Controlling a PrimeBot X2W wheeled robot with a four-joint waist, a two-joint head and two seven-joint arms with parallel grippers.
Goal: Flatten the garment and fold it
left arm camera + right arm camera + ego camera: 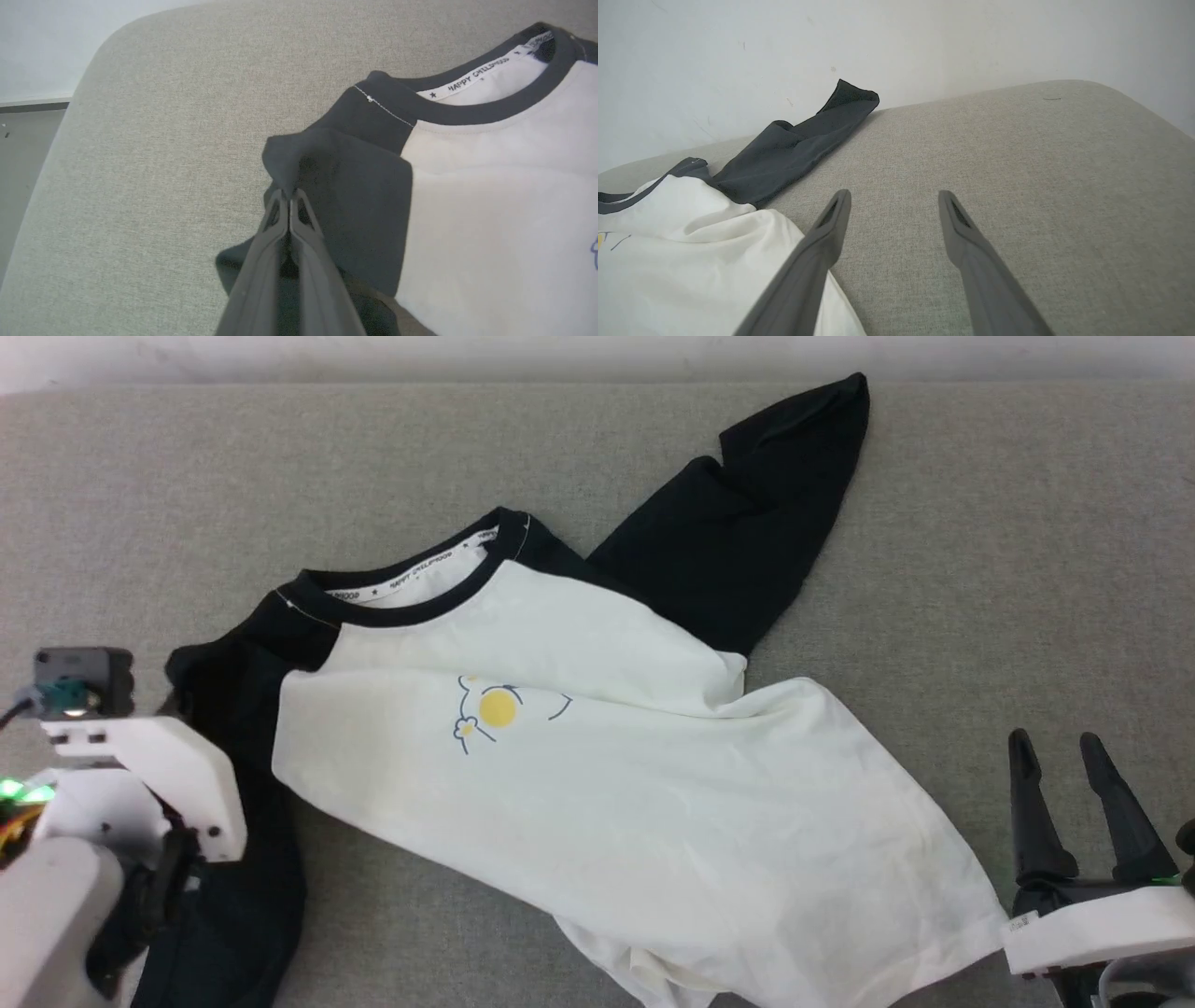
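Left fingers (pixel 259 266) seemingly pinch garment (pixel 607 784); right fingers (pixel 822 252) spread.

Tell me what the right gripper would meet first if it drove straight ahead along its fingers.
Likely bare grey woven cushion surface, since the right gripper seems tilted slightly down; depth is unclear. The cream-and-black raglan shirt lies off to its left.

Bright diffuse light, soft shadows, sharp focus, wide-angle bending in wrist views

You see the garment (pixel 597 784) lying slantwise on the grey fabric surface (pixel 187 504), one black sleeve (pixel 756 513) reaching upper right; the right gripper (pixel 1055 745), fingers apart, sits lower right.
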